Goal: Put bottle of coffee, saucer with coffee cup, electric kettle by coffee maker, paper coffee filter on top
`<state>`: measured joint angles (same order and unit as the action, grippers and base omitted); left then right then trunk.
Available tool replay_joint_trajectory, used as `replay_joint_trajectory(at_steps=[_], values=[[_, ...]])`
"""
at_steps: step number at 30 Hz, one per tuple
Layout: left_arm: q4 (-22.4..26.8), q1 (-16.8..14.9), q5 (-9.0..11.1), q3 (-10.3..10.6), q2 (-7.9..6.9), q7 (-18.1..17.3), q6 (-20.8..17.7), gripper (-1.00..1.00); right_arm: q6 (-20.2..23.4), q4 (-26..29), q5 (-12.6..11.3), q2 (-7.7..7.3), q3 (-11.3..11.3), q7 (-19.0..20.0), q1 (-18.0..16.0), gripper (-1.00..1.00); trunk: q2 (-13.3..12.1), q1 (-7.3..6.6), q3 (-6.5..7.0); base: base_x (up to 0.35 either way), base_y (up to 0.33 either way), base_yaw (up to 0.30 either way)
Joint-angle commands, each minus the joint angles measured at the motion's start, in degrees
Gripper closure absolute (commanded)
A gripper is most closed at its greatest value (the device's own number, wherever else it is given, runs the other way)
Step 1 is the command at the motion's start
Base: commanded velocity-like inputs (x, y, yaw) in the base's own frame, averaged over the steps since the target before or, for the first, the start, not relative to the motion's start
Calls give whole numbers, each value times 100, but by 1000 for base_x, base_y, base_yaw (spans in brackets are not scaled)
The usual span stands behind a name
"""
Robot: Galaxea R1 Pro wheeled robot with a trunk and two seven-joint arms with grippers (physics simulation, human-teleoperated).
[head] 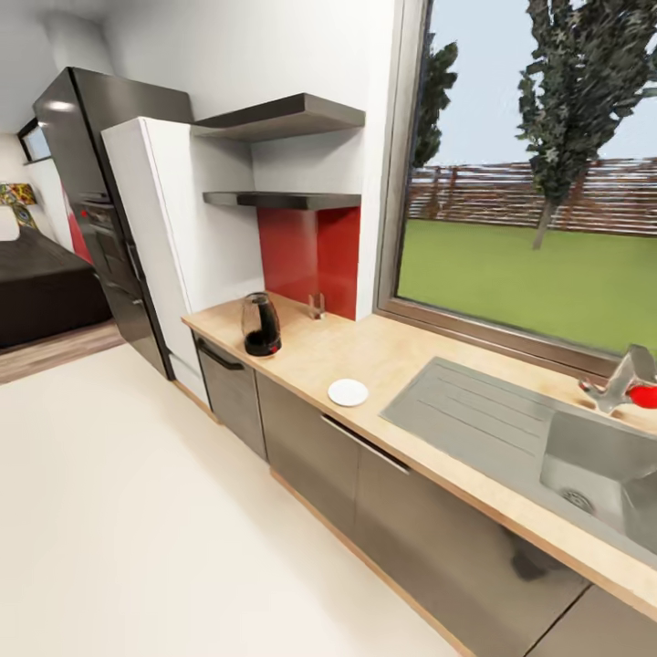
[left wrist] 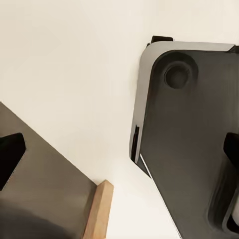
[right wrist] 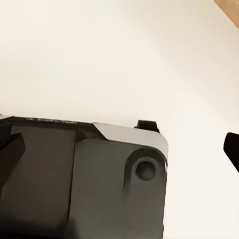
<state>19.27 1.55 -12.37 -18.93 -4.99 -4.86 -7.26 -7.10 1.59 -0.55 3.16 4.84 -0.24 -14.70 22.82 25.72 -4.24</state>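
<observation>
The head view looked along the kitchen countertop (head: 401,360), a long light wood counter over grey cabinet fronts (head: 310,447). The electric kettle (head: 261,325) stood upright near the counter's far end, close to its front edge, and the saucer (head: 348,392) lay flat on the wood between the kettle and the steel sink (head: 547,438), well apart from both. A small clear glass (head: 316,306) stood by the red back panel (head: 310,251), behind the kettle. Two dark grey kitchen shelves (head: 283,199) hung on the wall above that panel, one over the other. A white tall cabinet (head: 155,246) and a dark fridge (head: 87,182) stood beyond the counter's end, and a large window (head: 538,182) showed grass and trees. In the left wrist view, the left gripper (left wrist: 119,154) hung over the pale floor (left wrist: 74,74) with its dark fingertips (left wrist: 10,154) spread wide at opposite edges of the picture, pinching nothing, above the robot's dark base (left wrist: 189,139) and a grey cabinet corner with a wood edge (left wrist: 98,209). In the right wrist view, the right gripper (right wrist: 119,149) was likewise spread wide and held nothing, above the same base (right wrist: 84,179) and floor (right wrist: 124,55)
</observation>
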Motion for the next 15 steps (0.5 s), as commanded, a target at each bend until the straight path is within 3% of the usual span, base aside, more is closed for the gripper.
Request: replay_joint_trajectory(at_steps=[1,15], values=[[24,3,-57,-49,6,-47,-39,-100,-20,-9,-6,0,43,-3,-7,-100,10,6,-5,240,259,248],[24,3,-64,-40,0,-41,-38,-100,-20,-9,-6,0,43,-3,-7,-100,10,6,69,233,280,248]])
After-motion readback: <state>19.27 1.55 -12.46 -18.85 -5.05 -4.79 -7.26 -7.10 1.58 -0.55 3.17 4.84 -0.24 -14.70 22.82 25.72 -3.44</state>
